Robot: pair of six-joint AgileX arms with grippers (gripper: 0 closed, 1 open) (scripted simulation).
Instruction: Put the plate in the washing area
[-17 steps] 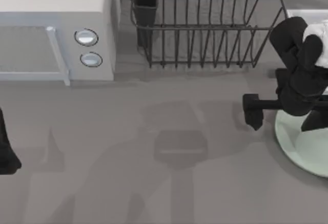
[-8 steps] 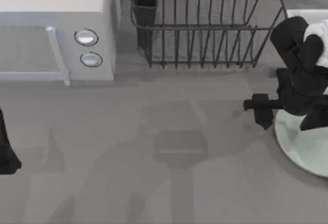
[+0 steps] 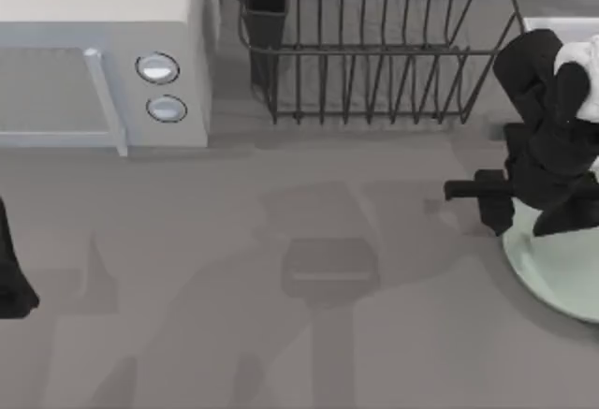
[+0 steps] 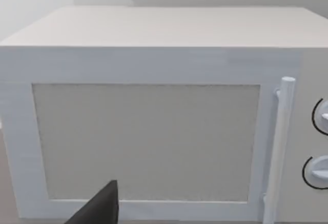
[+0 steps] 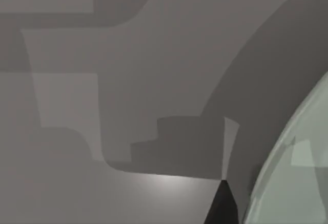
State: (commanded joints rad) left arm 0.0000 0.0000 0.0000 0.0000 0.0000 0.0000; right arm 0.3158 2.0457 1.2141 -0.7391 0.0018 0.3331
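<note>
The pale mint-green plate (image 3: 562,269) lies flat on the grey table at the right edge of the top view, partly under my right arm and cut off by the picture's edge. My right gripper (image 3: 491,214) hangs at the plate's left rim. In the right wrist view the plate's glossy rim (image 5: 297,183) curves past a dark tip of that gripper (image 5: 223,208), which sits just outside the rim. A corner of the washing area (image 3: 552,25) shows at the back right, behind the arm. My left gripper (image 3: 11,278) is parked at the far left.
A dark wire dish rack (image 3: 374,53) stands at the back centre, close to my right arm. A white microwave (image 3: 103,63) with a closed door (image 4: 148,142) fills the back left. Bare grey tabletop (image 3: 309,315) stretches across the middle and front.
My right gripper has drawn its fingers closer together at the plate's left rim. The plate and my left arm have not moved.
</note>
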